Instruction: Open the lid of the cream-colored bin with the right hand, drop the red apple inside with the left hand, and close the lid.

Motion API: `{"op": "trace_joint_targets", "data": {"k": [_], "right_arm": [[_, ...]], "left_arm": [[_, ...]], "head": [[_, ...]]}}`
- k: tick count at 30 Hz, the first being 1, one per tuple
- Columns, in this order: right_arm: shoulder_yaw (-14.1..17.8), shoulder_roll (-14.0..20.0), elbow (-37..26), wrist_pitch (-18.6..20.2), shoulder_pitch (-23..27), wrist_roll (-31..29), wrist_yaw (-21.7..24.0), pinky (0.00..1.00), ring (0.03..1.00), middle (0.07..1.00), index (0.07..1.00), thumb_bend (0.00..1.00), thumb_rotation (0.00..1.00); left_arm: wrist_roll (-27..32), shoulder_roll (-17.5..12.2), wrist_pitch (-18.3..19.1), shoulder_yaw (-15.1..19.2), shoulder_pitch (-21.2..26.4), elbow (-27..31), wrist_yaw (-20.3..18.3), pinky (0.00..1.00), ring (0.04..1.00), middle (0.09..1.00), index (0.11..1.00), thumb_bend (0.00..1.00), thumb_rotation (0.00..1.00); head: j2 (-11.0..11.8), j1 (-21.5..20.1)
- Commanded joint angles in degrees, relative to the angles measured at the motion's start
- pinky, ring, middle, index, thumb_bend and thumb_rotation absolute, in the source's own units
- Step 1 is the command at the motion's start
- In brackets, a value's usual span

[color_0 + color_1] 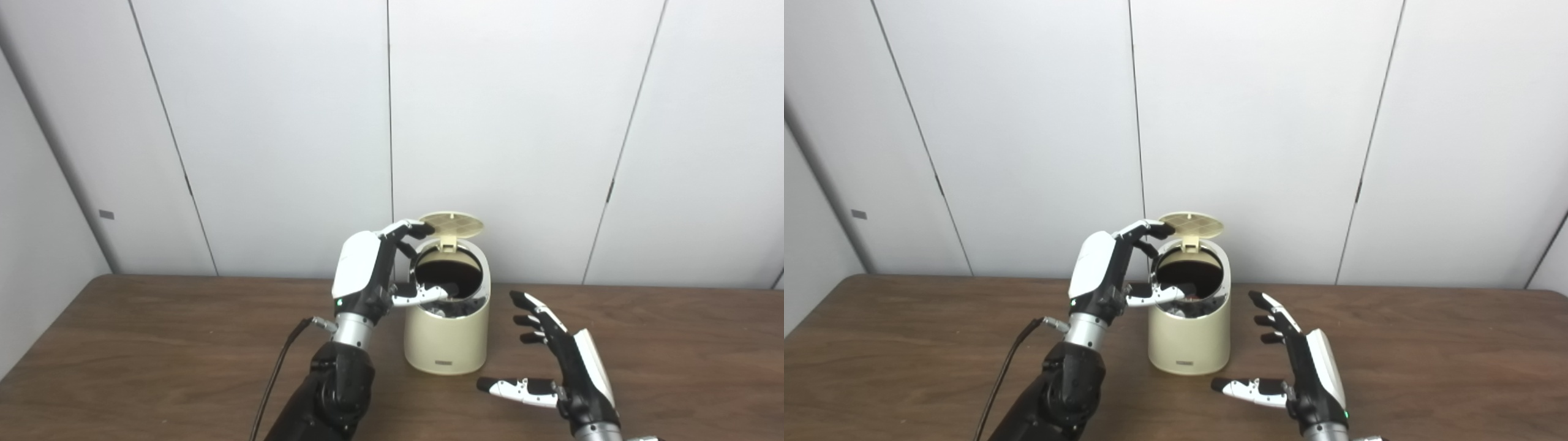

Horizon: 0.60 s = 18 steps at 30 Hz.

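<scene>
The cream-colored bin [447, 337] stands on the table's middle with its round lid [452, 225] tipped up and back, so the dark opening shows. My left hand [367, 269] hovers at the bin's left rim, open; its upper fingers reach toward the lid's edge and its thumb lies across the opening. Nothing sits in its palm. No red apple shows in either hand or on the table; the bin's inside is dark and I cannot make out what lies there. My right hand [566, 361] is open just right of the bin, low over the table, clear of it.
The brown wooden table [153, 355] runs to both sides of the bin. A black cable [278, 367] trails from my left wrist down to the front edge. White wall panels stand close behind the table.
</scene>
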<state>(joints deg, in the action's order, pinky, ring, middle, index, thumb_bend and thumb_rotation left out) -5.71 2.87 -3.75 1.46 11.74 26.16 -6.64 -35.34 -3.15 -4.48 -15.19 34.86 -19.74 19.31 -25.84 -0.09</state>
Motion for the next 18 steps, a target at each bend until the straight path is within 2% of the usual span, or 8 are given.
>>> {"op": "trace_joint_targets", "data": {"k": [1, 3, 5, 6, 8, 13, 18], "right_arm": [[0.02, -0.39, -2.05, -1.16, 1.88, 0.02, -0.83, 0.68, 0.787, 0.855, 0.837, 0.78, 0.04], [0.07, -0.29, -1.99, -1.22, 1.91, -0.1, -0.75, 0.68, 0.788, 0.856, 0.837, 0.78, 0.04], [0.11, -0.13, -1.79, -1.5, 1.98, -0.24, -0.73, 0.67, 0.787, 0.855, 0.838, 0.78, 0.04], [0.11, -0.05, -1.67, -1.65, 2.02, -0.33, -0.7, 0.67, 0.786, 0.855, 0.838, 0.78, 0.04], [0.12, 0.06, -1.48, -1.77, 2.06, -0.54, -0.6, 0.67, 0.787, 0.856, 0.839, 0.78, 0.04], [0.18, 0.35, -1.48, -1.43, 2.0, -0.53, -0.44, 0.67, 0.791, 0.856, 0.839, 0.78, 0.05], [0.13, 0.94, -1.27, -1.55, 1.95, -0.51, -0.19, 0.68, 0.793, 0.859, 0.84, 0.77, 0.03]], "left_arm": [[0.95, 0.47, -0.95, -0.27, 1.16, 0.1, -1.68, 0.74, 0.707, 0.681, 0.672, 0.89, 0.17], [1.82, 0.76, -2.19, 0.31, 0.84, -0.01, -0.75, 0.7, 0.675, 0.633, 0.639, 0.86, 0.13], [2.77, 0.91, -3.63, 0.83, 0.49, -0.18, 0.03, 0.61, 0.601, 0.569, 0.603, 0.82, 0.08], [3.46, 1.01, -4.62, 1.27, 0.27, -0.47, 0.55, 0.56, 0.552, 0.508, 0.554, 0.64, 0.03], [4.46, 1.16, -6.09, 2.02, -0.03, -1.03, 1.2, 0.52, 0.506, 0.477, 0.524, 0.55, 0.01], [5.97, 1.27, -9.53, 3.78, -0.68, -3.09, 3.21, 0.47, 0.482, 0.476, 0.5, 0.52, 0.0], [5.82, 0.38, -11.9, 4.76, -1.48, -4.16, 4.67, 0.5, 0.519, 0.485, 0.497, 0.52, 0.0]], "head": [[0.07, 0.11], [0.02, 0.26], [0.11, 0.58], [0.19, 0.68], [0.28, 0.62], [0.32, 1.0], [0.45, 1.38]]}}
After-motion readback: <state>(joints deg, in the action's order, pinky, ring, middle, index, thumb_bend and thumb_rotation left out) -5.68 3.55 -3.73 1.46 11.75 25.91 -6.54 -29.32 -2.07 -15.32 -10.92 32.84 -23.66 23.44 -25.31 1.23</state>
